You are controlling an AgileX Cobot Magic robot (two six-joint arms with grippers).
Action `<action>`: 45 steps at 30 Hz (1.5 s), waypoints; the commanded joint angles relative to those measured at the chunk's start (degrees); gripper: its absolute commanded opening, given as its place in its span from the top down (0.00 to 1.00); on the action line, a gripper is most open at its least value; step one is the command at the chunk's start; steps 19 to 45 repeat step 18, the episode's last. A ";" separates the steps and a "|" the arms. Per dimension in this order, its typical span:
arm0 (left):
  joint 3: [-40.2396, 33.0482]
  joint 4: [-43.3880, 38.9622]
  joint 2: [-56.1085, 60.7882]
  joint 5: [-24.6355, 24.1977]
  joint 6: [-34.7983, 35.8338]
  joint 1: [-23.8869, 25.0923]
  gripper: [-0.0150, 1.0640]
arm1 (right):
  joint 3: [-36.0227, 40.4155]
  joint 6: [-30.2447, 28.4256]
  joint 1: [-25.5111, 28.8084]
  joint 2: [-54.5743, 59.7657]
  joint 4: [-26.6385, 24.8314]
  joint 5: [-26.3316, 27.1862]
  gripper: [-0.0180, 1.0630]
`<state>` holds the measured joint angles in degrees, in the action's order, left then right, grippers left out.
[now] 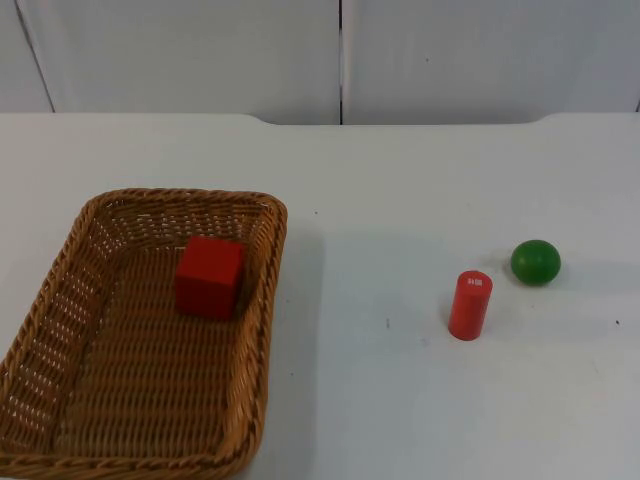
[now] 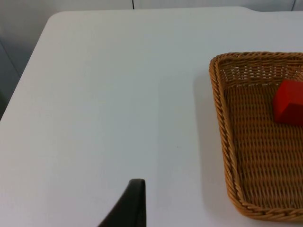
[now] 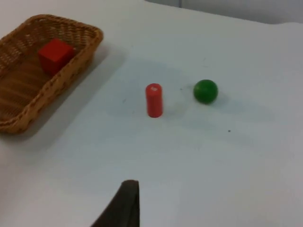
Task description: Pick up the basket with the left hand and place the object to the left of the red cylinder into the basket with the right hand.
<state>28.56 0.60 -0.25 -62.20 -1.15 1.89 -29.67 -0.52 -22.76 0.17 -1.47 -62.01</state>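
White table top point(image 1: 400, 400), grey partition wall point(image 1: 200, 50) behind, dark vertical panel seams

Left gripper point(image 2: 130, 208) and right gripper point(image 3: 124, 205) each hang above the table, apart from everything.

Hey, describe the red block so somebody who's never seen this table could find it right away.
Look for the brown woven wicker basket on the left part of the white table top. The red wooden cube sits inside it, toward the far end and nearer its right wall. Unlike the upright red cylinder and the green ball out on the table, it is square-edged and lies in the basket.
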 commanded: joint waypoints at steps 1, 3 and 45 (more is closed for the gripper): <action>-0.23 -0.13 0.25 0.61 -0.07 -0.48 0.01 | 0.16 -0.32 3.14 -0.17 -0.30 0.25 0.01; -0.23 -0.13 0.25 0.61 -0.07 -0.48 0.01 | 0.16 -0.32 4.50 -0.17 -0.30 0.25 0.01; -0.23 -0.13 0.25 0.61 -0.07 -0.48 0.01 | 0.16 -0.32 19.36 -0.17 -0.30 0.25 0.01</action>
